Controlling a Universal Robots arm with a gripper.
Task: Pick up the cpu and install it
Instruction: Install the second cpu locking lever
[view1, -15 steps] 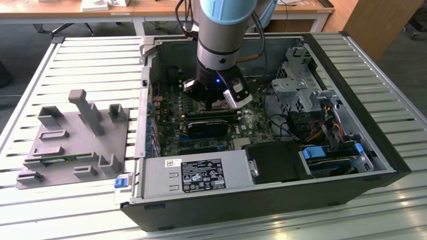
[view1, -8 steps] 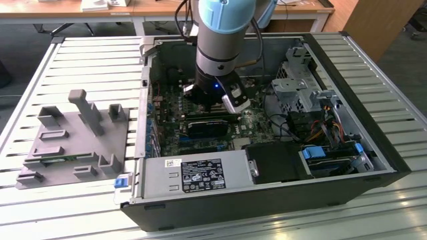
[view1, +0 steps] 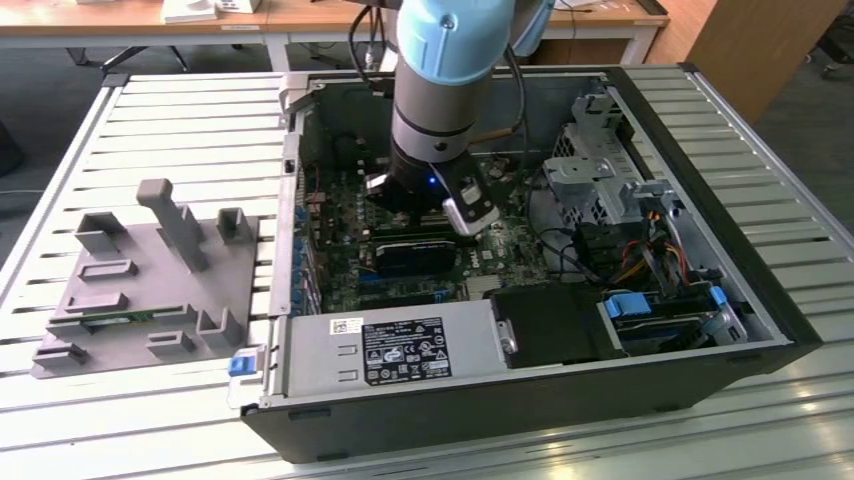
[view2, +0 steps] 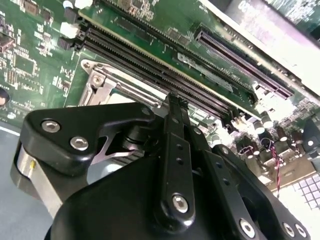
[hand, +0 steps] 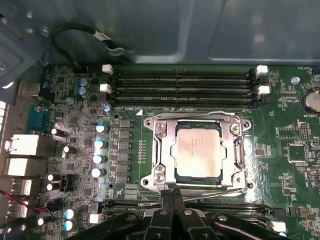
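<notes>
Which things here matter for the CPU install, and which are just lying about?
Job:
- silver-topped square cpu, seated in the metal socket frame
- black gripper, just beside the socket

Lying about:
- grey plastic parts holder
- empty black memory slots
- silver power supply box

in the exterior view the arm (view1: 434, 110) hides the socket area of the motherboard (view1: 387, 215). in the second wrist view the gripper (view2: 172, 107) body covers most of the socket frame (view2: 100, 82); the first wrist view's edge cuts off its fingers.

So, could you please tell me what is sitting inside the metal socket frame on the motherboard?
In the first wrist view, the cpu lies flat inside the socket frame, silver top facing up. The socket contacts beneath it are covered, so whether it is fully seated cannot be seen.
</notes>
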